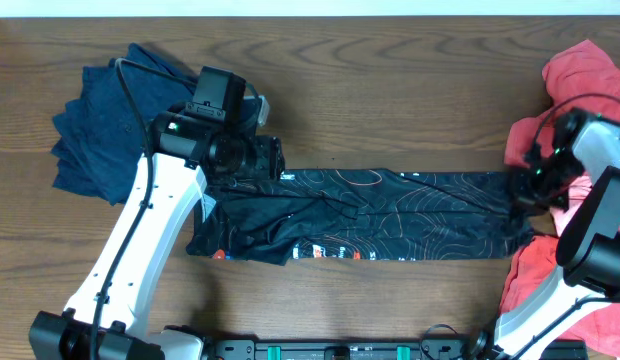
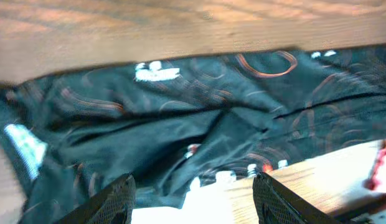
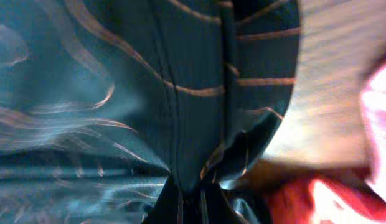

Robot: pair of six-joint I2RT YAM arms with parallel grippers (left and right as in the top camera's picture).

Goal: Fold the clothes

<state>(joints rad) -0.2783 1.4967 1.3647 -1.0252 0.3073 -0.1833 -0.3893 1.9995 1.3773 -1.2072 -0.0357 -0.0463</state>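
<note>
A black garment with orange contour lines (image 1: 370,215) lies stretched left to right across the table's middle. My left gripper (image 1: 275,160) hovers over its upper left end; in the left wrist view the fingers (image 2: 193,202) are open and empty above the cloth (image 2: 199,118). My right gripper (image 1: 517,190) is at the garment's right end. In the right wrist view the fingers (image 3: 205,202) are shut on a pinched fold of the black garment (image 3: 180,93).
A dark blue garment (image 1: 115,115) lies crumpled at the back left. A red garment (image 1: 580,75) is heaped at the right edge, down to the front right (image 1: 535,275), and shows in the right wrist view (image 3: 342,199). Bare wooden table (image 1: 390,90) lies behind.
</note>
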